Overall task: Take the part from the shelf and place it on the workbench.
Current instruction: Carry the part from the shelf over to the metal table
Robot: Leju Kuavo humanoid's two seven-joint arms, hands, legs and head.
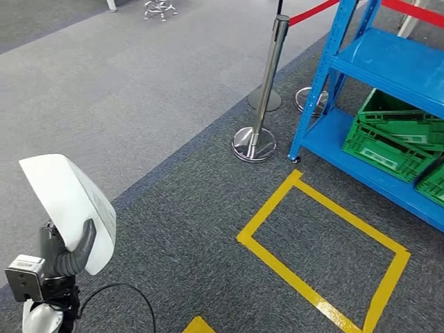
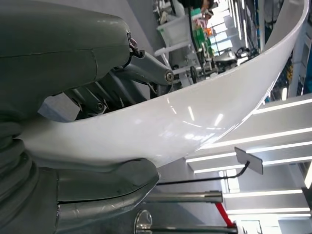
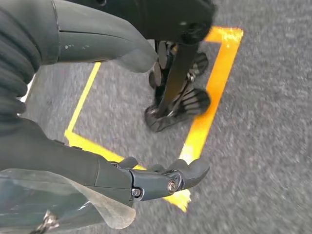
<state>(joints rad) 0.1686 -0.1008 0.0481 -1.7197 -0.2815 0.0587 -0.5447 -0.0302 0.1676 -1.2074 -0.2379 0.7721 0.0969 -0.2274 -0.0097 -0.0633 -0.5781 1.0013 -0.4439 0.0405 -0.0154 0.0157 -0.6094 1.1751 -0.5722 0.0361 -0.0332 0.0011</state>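
At eight o'clock, the left hand (image 1: 73, 253) clamps the white part (image 1: 68, 201): stiff, glossy, likely slippery, best gripped at its edge; right hand (image 3: 147, 180) hangs empty.

The part (image 1: 65, 201) is a smooth, glossy white curved panel, thin like a shell, with rounded corners. It is held up off the grey carpet at the lower left of the head view, standing roughly upright and tilted, clamped between the left hand's (image 1: 73, 257) thumb and fingers (image 2: 147, 68).
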